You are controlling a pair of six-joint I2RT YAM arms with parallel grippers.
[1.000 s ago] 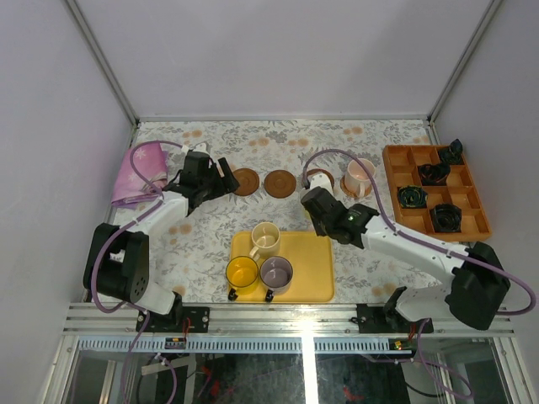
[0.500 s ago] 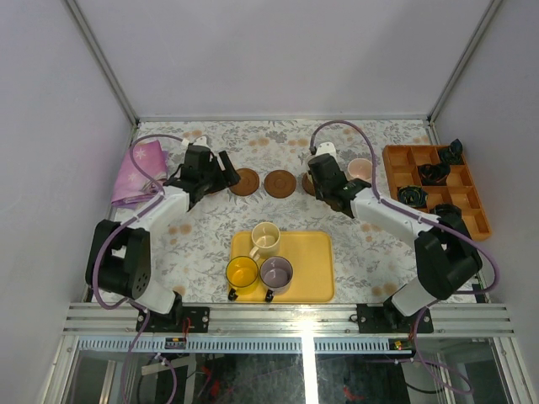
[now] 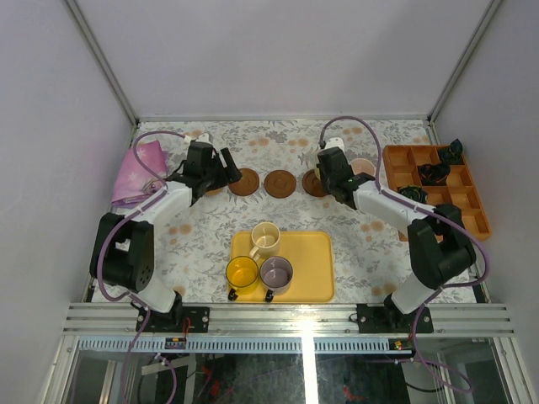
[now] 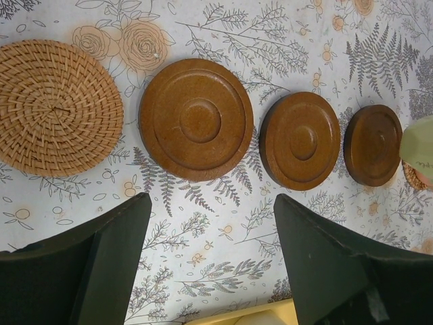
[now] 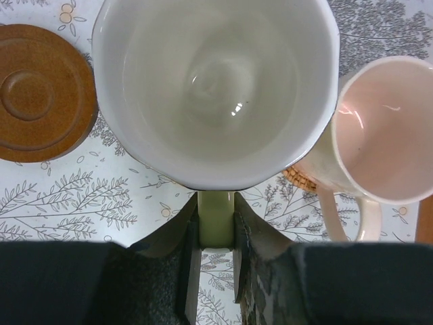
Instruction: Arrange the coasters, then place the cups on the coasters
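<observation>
As right tool [image 5: 216, 218] clamps white cup [image 5: 216, 88] handle, cup hides table [image 5: 67, 203] below; left tool [image 4: 213, 237] released.

Coasters [image 4: 196, 118] in a row behind the tray [image 3: 313, 263], three cups [image 3: 264, 240] on it, box [image 3: 401, 159] far right

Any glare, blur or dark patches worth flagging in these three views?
Top external: even, soft light, faint shadows, sharp throughout. Left wrist: wooden coasters crisp; left end effector a dark, detail-free mass. Right wrist: small glints inside the pale cup; right end effector underexposed.
</observation>
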